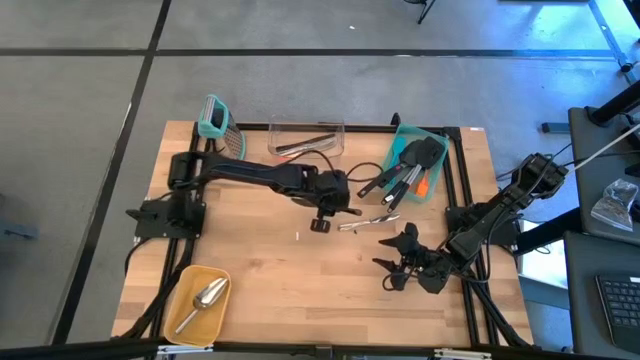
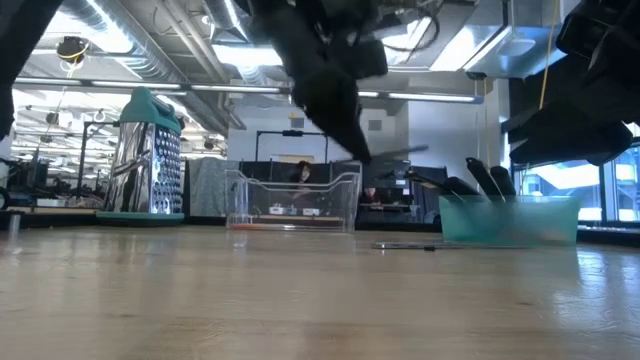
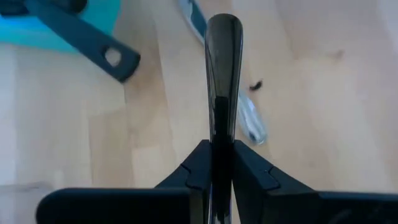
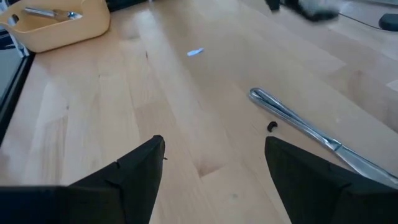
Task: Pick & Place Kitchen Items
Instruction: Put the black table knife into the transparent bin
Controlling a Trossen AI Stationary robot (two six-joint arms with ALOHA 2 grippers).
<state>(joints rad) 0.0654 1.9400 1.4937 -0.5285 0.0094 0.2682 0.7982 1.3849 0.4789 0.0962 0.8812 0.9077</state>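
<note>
The left gripper hangs over mid-table, fingers pinched on a thin dark utensil handle pointing straight ahead. The clear bin lies beyond it, nearer this arm. The right gripper waits, spread wide.

A pale wooden table in a black frame carries everything. Along its far edge stand a teal grater at the left, a clear bin in the middle and a teal bin of utensils at the right. A yellow tray sits at the near left corner, and a thin metal piece lies flat near the middle.
</note>
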